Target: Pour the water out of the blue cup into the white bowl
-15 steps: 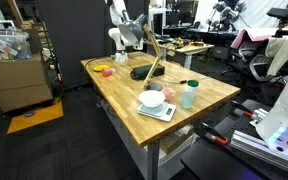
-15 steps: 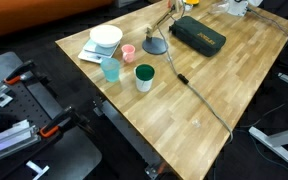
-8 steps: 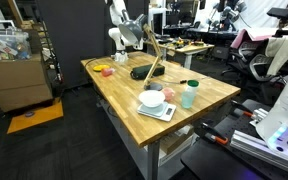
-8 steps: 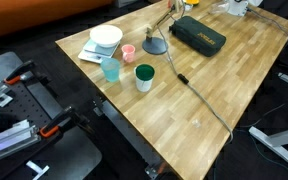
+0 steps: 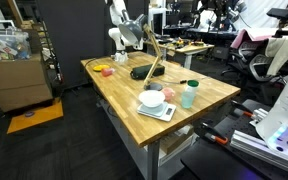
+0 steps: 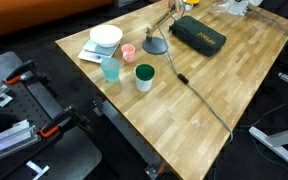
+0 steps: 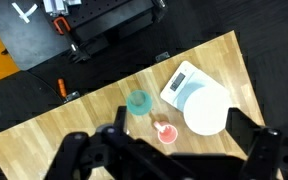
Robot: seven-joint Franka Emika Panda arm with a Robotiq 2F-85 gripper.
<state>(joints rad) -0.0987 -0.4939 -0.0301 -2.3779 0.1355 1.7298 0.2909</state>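
High over the counter (image 7: 64, 125), the end effector (image 7: 169, 162) hangs with its dark fingers (image 7: 72, 150) spread wide and nothing between them. In the wrist view it fills the bottom edge, blurred, with its tips inside the frame. In an exterior view the white arm (image 5: 121, 27) stands at the far end of the counter, well apart from the task's things.

The blue cup (image 6: 111, 68) stands upright near the counter's left edge, and in the wrist view it is seen from above (image 7: 138, 102). Beyond it the white bowl (image 6: 107, 37) sits on a flat white scale (image 6: 91, 52) at the corner. A small pink cup (image 6: 129, 52) stands between bowl and cup, apart from both. Just right of the blue cup is a green-rimmed cup (image 6: 144, 76). Farther right a desk lamp (image 6: 156, 45) rests on its round base, a black case (image 6: 197, 33) lies beyond it, and a cable (image 6: 199, 100) runs toward the near edge.

The counter is pale butcher-block wood on a metal frame. The floor (image 5: 74, 140) around it is dark, with an orange mat (image 5: 34, 115) and a cardboard box (image 5: 14, 82) to the left and office chairs (image 5: 259, 55) to the right.

Whether the blue cup holds water cannot be made out in any view. In the exterior view that shows the arm, its end effector is too small to read.
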